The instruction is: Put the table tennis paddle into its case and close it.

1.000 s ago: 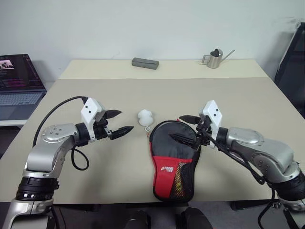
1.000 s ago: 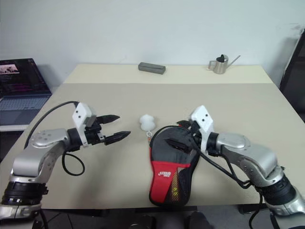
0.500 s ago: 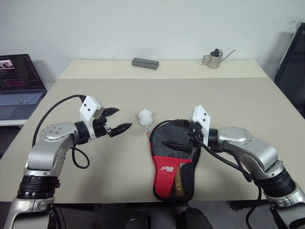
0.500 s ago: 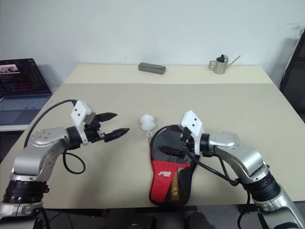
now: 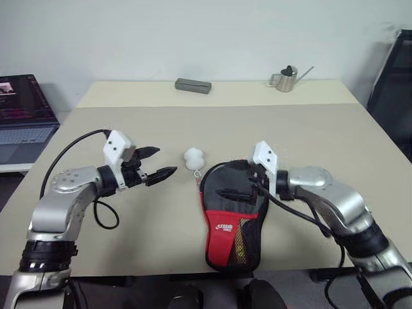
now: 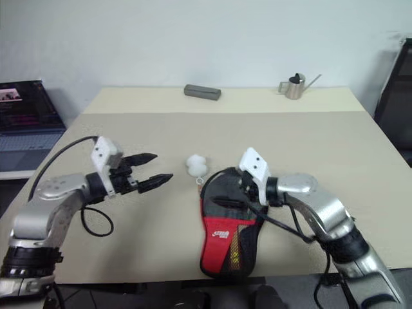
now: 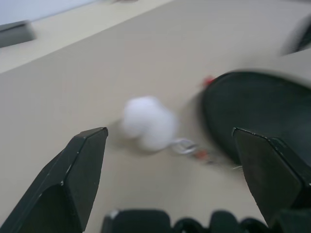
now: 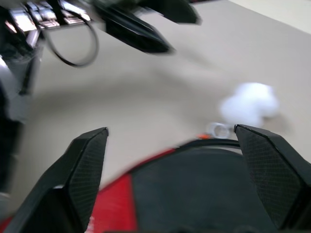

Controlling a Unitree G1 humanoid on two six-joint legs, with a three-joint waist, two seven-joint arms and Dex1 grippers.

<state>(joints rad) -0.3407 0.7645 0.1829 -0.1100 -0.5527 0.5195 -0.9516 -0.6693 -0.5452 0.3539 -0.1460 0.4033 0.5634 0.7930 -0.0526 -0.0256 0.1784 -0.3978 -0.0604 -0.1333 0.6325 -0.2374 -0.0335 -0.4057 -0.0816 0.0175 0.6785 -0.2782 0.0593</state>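
Note:
The case (image 5: 232, 222), a black pouch with a red panel and a mesh pocket, lies flat near the table's front edge with its round end away from me. Its white fluffy ball charm (image 5: 193, 158) rests on the table just left of that round end. My right gripper (image 5: 233, 181) hovers open over the round end of the case (image 8: 204, 194), holding nothing. My left gripper (image 5: 164, 162) stands open left of the ball charm (image 7: 148, 122), pointing at it with a gap between. The table tennis paddle is out of view.
A grey rectangular box (image 5: 194, 85) and a small metal watering can (image 5: 285, 78) stand at the table's far edge. A laptop (image 5: 19, 109) sits on a lower surface to the left. A dark object (image 5: 394, 90) stands beyond the table's right side.
My right gripper has slid left over the round end of the case and its wrist has rolled. The left gripper has barely moved. The camera has shifted slightly.

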